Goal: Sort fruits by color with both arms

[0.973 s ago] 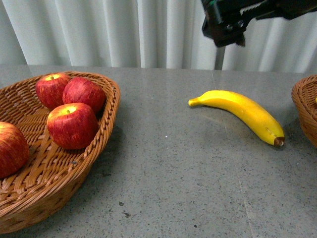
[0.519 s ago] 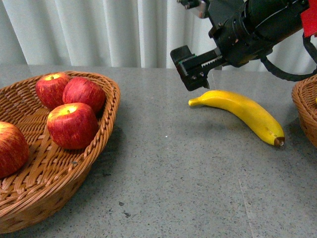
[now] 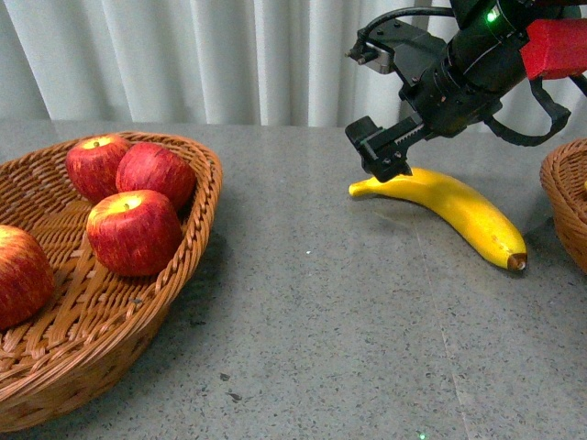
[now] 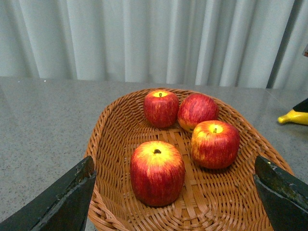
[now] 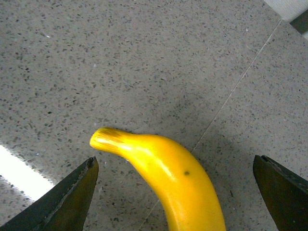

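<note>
- Since the earlier frame, the right gripper (image 3: 383,158) has dropped and shifted right, and now hangs just above the stem end of the banana (image 3: 449,203); the banana has not moved.
- Lying on the grey counter (image 3: 330,312) toward its far right side, the banana points its brown tip at the right basket (image 3: 564,197), whose rim shows at the counter's right edge.
- Its wrist view shows both fingers spread wide, one on each side of the banana (image 5: 168,178), nothing held.
- A grasp looks imminent; the yellow fruit probably goes to the right basket.
- Four red apples (image 4: 157,172) already sit in the left basket (image 4: 110,144) at the counter's left edge.
- On the near side of that basket, the left gripper (image 4: 175,199) hangs open and empty.
</note>
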Robot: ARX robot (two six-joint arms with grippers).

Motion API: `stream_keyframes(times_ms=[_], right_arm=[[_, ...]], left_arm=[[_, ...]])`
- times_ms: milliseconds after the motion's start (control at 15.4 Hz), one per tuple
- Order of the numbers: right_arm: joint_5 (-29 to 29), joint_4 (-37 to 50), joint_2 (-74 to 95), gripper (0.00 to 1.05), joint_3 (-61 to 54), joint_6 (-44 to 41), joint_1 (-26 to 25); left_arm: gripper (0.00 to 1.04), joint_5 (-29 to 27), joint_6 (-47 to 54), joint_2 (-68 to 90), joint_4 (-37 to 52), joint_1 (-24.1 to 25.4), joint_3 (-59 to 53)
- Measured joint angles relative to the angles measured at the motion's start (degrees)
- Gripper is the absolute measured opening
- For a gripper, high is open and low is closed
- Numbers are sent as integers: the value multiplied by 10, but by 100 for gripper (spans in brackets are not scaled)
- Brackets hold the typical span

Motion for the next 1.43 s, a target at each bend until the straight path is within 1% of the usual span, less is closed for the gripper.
stream_keyframes(times_ms=[259, 389, 519, 843, 1037, 1102, 1167, 1232, 1297, 1426], right_arm=[[-37, -35, 5, 98, 12, -16, -28], [-39, -29, 5, 98, 3, -33, -46], [-37, -19, 5, 98, -19, -45, -53], [-40, 5, 5, 98, -64, -58, -54], [-56, 22, -2, 71, -86, -57, -46], [-58, 24, -3, 63, -88, -54, -46], [-66, 46, -5, 41, -89, -29, -43], [-82, 66, -20, 38, -89, 9, -48], [-95, 77, -40, 38, -90, 34, -52], [-141, 116, -96, 38, -101, 83, -74]], left_arm=[[98, 0, 0, 0, 0, 0, 0], [98, 0, 0, 0, 0, 0, 0], [98, 0, 0, 0, 0, 0, 0], [98, 0, 0, 0, 0, 0, 0], [98, 0, 0, 0, 0, 0, 0], [98, 0, 0, 0, 0, 0, 0], [98, 0, 0, 0, 0, 0, 0], [98, 0, 0, 0, 0, 0, 0], [98, 0, 0, 0, 0, 0, 0], [98, 0, 0, 0, 0, 0, 0]])
